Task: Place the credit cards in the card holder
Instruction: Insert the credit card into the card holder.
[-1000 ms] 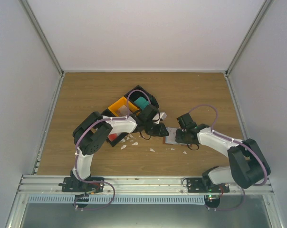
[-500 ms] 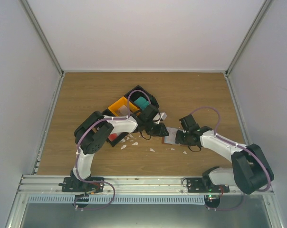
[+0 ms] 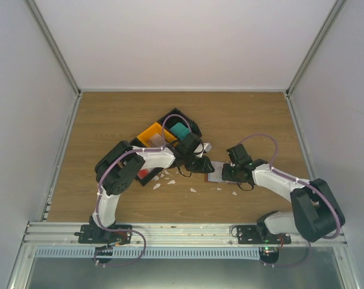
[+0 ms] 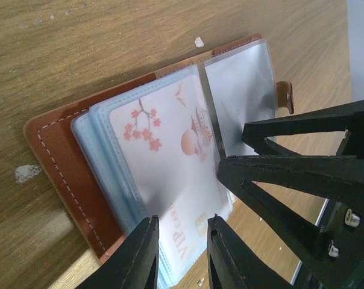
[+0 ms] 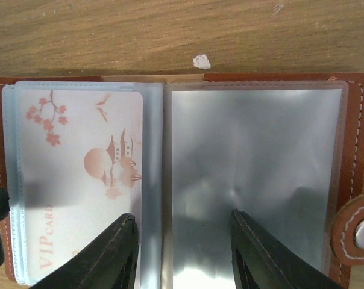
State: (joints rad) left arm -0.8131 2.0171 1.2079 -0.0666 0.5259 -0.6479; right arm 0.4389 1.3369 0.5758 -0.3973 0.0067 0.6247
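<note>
The reddish-brown card holder point(image 5: 357, 150) lies open on the table between both grippers point(image 3: 216, 173). Its left clear sleeve holds a white credit card point(image 5: 79, 180) printed with red blossoms and a pagoda point(image 4: 170, 162). The right sleeve point(image 5: 248, 180) looks empty. My left gripper point(image 4: 181, 241) stands narrowly open over the card's printed end. My right gripper point(image 5: 182, 214) is open above the spine and the right sleeve; one of its fingers point(image 4: 302, 171) shows in the left wrist view. A teal object point(image 3: 181, 130) sits in the tray. Something red and white point(image 3: 144, 174) shows under the left arm.
The black-and-orange compartment tray point(image 3: 150, 133) stands just behind the left arm. Small white scraps point(image 3: 193, 190) lie scattered on the wood in front of the holder, one point(image 5: 201, 61) right beside its far edge. Grey walls enclose the table.
The right wrist has shifted slightly toward the holder, and its jaws stand a little wider than a second ago. The left arm has hardly moved.
</note>
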